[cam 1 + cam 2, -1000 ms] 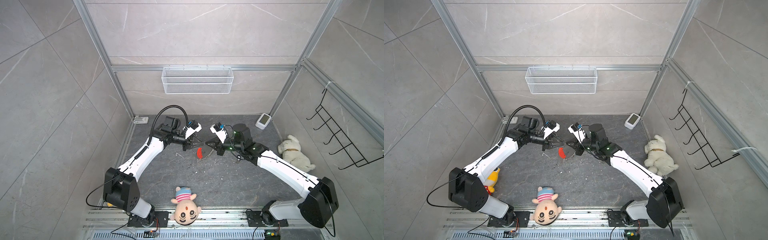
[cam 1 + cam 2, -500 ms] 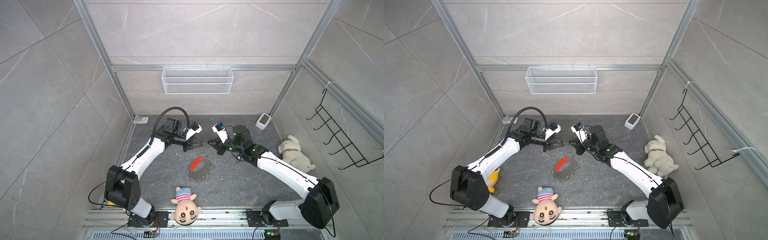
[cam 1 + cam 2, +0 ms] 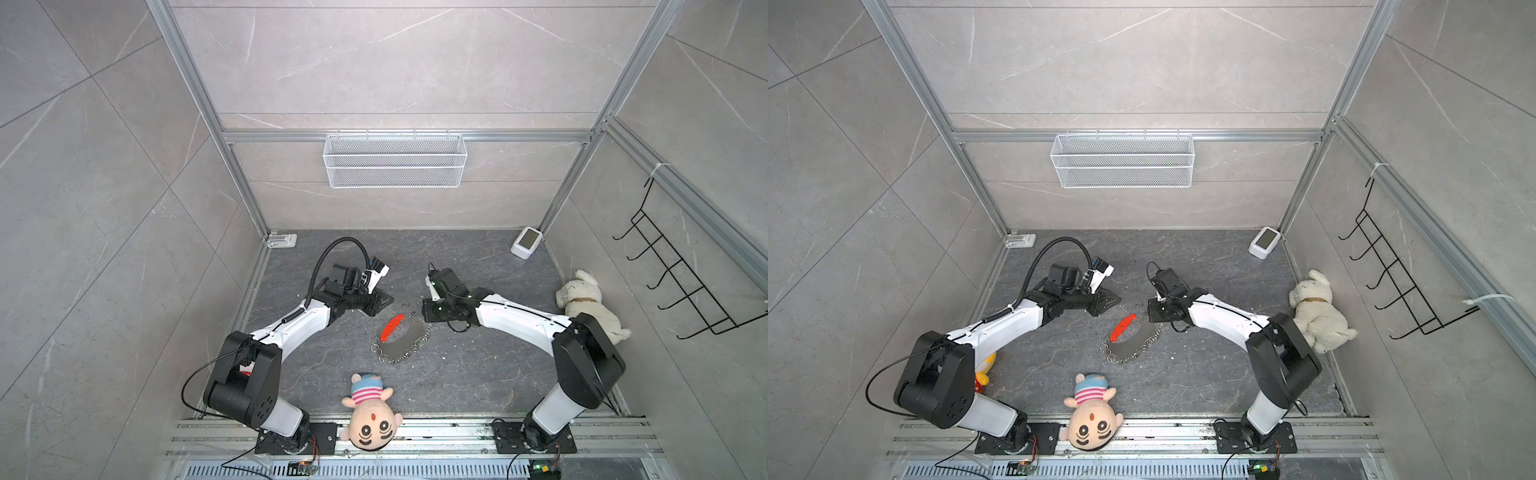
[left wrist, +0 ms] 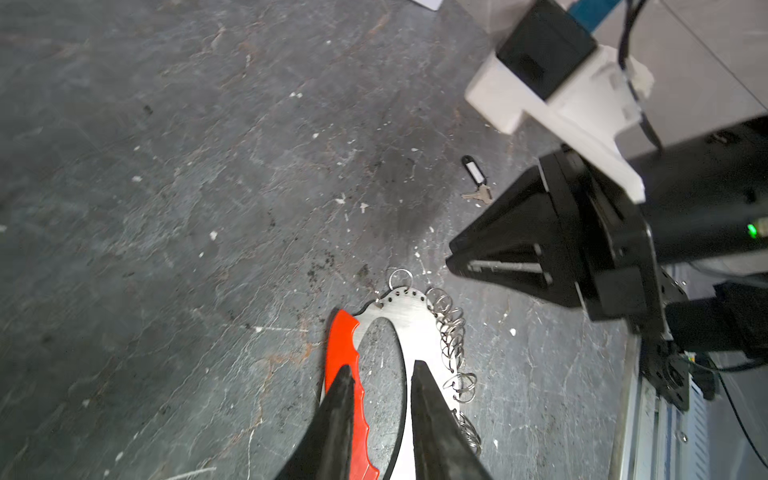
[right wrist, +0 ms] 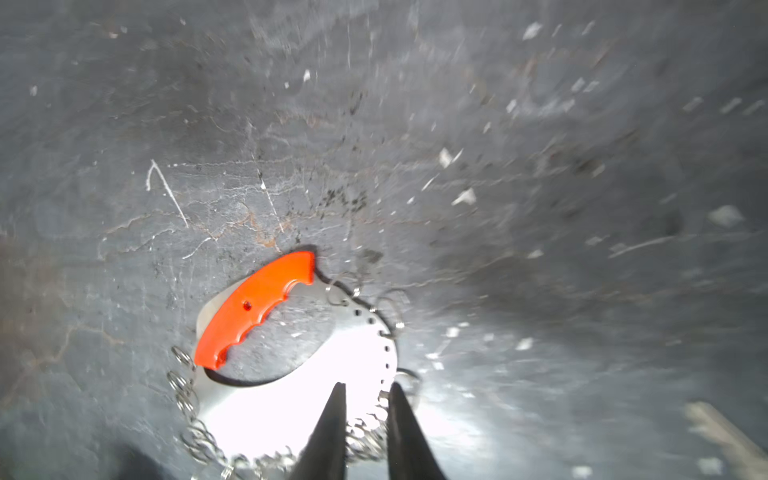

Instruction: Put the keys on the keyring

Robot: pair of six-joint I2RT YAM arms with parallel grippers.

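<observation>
The keyring [image 3: 400, 340] [image 3: 1132, 338] lies flat on the dark floor between the two arms. It is an oval metal plate with a red grip and several small silver rings along its rim. In the left wrist view the keys [image 4: 475, 176], a black tag with a small metal key, lie on the floor beyond the keyring, next to the right gripper. My left gripper [image 3: 388, 301] [image 4: 381, 369] hovers over the keyring's red side, open and empty. My right gripper [image 3: 424, 318] [image 5: 368, 386] stands open over the ringed edge, holding nothing.
A doll-head plush [image 3: 372, 419] lies at the front rail, and a white plush dog [image 3: 590, 303] lies by the right wall. A white device [image 3: 525, 242] sits at the back right. A thin white bent wire [image 5: 166, 191] lies near the keyring. A wire basket [image 3: 395, 162] hangs on the back wall.
A second ago both grippers held the keyring up between them. It has dropped to the floor, the right gripper has opened, and both arms have drawn apart.
</observation>
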